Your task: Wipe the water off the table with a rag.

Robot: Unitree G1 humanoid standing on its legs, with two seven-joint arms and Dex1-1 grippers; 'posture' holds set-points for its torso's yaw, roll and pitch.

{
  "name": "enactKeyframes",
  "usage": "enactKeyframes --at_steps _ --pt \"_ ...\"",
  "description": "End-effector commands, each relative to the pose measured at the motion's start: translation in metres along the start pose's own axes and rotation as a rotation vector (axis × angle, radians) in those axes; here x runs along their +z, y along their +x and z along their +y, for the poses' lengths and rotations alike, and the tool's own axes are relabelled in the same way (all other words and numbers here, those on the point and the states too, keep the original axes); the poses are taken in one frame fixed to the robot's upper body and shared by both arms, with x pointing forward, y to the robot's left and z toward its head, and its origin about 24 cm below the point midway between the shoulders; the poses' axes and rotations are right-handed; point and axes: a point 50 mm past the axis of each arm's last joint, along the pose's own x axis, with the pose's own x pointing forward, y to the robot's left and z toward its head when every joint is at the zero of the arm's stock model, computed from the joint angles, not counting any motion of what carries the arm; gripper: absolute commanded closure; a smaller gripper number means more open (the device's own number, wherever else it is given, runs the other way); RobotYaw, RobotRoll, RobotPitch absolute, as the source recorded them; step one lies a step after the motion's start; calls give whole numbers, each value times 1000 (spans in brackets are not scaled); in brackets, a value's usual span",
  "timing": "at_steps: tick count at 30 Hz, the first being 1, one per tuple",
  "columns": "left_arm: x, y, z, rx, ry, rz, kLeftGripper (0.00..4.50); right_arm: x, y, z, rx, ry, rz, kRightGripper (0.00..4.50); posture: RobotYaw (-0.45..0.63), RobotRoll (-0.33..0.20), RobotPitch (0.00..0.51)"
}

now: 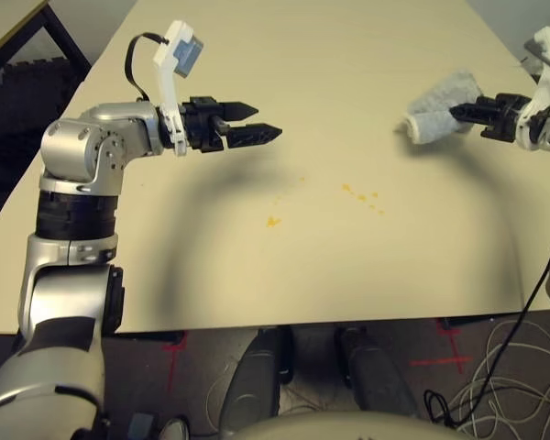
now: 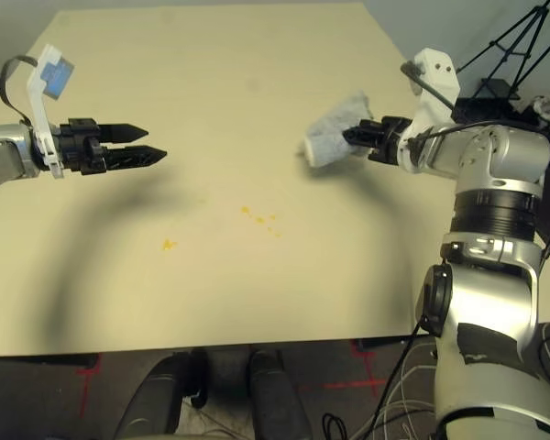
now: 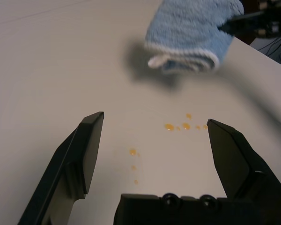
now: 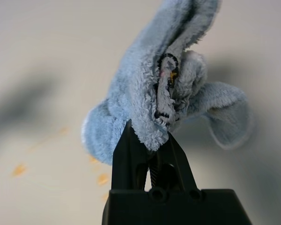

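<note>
Hanging bunched from your right hand (image 2: 353, 137), the rag (image 2: 333, 136) is pinched by one corner between the closed fingers, so most of the cloth droops ahead of the fingertips, clear of the bench (image 2: 211, 73). Its shadow falls on the surface beneath with a gap showing, which tells you it is carried, not yet pressed down. Held this way, the loose bulk leads the fingers, which should let the cloth meet the surface before the black tips do.

The water (image 1: 359, 195) lies as a small scatter of yellow-orange droplets on the bench, nearer your body than the rag and toward your left from the right hand. One more speck (image 1: 273, 221) sits apart, closer to your left hand (image 1: 261, 122) than the main scatter is.

Your left hand hovers above the bench with its fingers spread and nothing between them, pointing toward the rag, and from its wrist view the droplets lie on the surface between it and the cloth. I judge it is parked as a spare, leaving the wiping path free for the right arm.
</note>
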Motion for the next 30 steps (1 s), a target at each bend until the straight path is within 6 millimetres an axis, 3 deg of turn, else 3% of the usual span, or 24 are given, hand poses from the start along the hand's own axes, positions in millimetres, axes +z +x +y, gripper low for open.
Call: enactKeyframes --at_steps 1,4,7,11,20,24,28,30 --pt "2 3 2 5 10 0 0 -23 5 20 126 38 85 4488 -71 0 199" --pt "3 5 2 -1 10 -2 0 -56 11 23 194 81 149 4488 -76 0 203" --pt "1 6 2 -8 7 2 0 -92 14 12 112 136 240 4488 -79 0 206" --pt "0 9 2 -13 3 2 0 -109 10 -7 -90 147 309 4488 -86 0 205" --pt "1 13 1 -17 4 0 0 -101 21 -26 -342 -133 373 4488 -72 0 205" --pt "0 11 1 -9 1 0 0 -83 16 -48 -482 -264 316 4488 -64 0 204" --pt "-2 10 3 1 -1 2 0 -66 17 -54 -497 -303 250 4488 -61 0 205" --pt "-3 10 3 2 -2 2 0 -58 26 -46 -430 -360 222 4488 -62 0 205"
